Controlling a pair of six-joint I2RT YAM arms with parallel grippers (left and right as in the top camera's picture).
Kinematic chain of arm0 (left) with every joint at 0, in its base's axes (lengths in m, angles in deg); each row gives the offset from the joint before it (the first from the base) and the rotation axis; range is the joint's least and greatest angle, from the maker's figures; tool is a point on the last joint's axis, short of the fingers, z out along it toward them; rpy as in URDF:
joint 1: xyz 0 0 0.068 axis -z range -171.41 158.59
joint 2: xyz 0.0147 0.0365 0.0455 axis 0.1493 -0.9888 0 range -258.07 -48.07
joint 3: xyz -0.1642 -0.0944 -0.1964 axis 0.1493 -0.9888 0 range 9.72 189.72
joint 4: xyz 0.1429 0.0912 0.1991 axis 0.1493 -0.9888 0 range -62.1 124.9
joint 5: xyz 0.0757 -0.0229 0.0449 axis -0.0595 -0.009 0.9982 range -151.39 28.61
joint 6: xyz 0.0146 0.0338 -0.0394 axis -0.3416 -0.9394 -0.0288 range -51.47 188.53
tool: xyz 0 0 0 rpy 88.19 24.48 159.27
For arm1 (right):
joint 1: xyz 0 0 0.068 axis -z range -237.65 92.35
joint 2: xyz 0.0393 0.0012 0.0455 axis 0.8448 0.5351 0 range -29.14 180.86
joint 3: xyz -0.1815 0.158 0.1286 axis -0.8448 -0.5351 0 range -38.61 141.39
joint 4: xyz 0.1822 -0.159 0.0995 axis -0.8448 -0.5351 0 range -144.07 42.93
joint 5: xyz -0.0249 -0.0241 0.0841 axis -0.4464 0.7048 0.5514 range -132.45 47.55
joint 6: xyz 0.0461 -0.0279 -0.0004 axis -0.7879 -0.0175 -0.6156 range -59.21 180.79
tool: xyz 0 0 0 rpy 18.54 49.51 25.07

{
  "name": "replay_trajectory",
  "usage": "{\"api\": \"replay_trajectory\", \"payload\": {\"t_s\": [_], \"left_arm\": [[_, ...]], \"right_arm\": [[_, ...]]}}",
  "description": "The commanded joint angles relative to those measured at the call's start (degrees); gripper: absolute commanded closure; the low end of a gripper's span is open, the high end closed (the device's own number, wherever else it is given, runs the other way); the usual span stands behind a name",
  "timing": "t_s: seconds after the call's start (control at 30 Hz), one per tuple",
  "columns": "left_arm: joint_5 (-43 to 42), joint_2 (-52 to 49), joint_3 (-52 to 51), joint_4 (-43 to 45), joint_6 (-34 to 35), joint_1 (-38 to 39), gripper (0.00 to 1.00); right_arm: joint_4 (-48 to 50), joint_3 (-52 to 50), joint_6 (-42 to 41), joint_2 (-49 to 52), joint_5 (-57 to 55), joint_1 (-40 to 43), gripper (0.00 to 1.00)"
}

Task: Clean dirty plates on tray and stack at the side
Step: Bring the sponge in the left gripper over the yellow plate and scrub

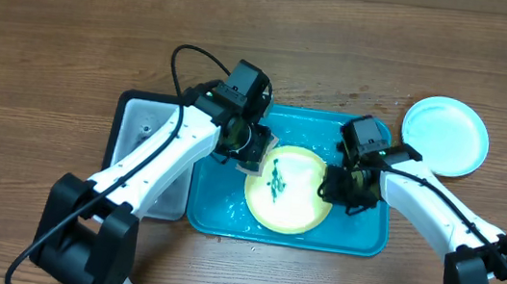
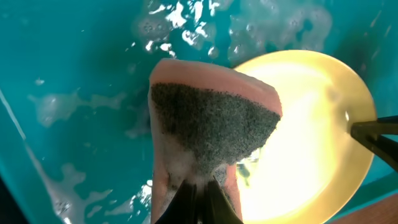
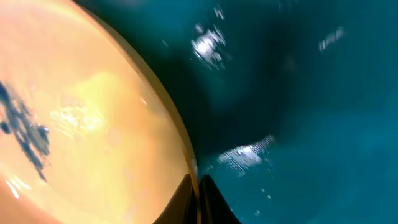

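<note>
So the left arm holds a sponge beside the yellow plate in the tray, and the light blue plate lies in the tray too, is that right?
Only the last part is wrong: the overhead view shows the light blue plate on the table, outside the tray. The rest holds.

Smeared yellow plate (image 1: 289, 201) on turquoise tray (image 1: 359, 236)

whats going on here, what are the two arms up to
They are washing dishes. The left gripper holds a sponge at the left edge of a yellow-green plate that lies in the wet turquoise tray. The right gripper pinches the plate's right rim. A dark green smear shows on the plate, so it is not yet clean. A light blue plate sits on the table to the right of the tray.
</note>
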Motion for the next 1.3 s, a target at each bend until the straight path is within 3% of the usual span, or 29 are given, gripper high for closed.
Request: {"api": "replay_trajectory", "payload": {"t_s": [0.0,0.63,0.93,1.1,1.27], "left_arm": [[-1.1,-0.3,0.6,1.4,1.0,1.0,0.96],[-2.8,-12.2,0.6,3.8,7.7,6.4,0.96],[-17.0,-14.9,0.6,8.5,9.2,12.6,0.96],[-16.1,-15.7,0.6,7.7,12.3,13.7,0.96],[-9.8,-15.7,0.6,4.4,14.3,9.7,0.96]], "right_arm": [[0.2,1.7,-1.7,0.0,-2.2,-1.4,0.96],[1.5,1.6,-4.2,4.0,2.2,-2.2,0.96],[2.6,1.6,-4.2,4.1,3.0,-2.1,0.96],[2.1,1.6,-4.2,4.1,3.0,-2.1,0.96],[1.7,1.6,-4.4,4.1,3.3,-2.1,0.96]]}}
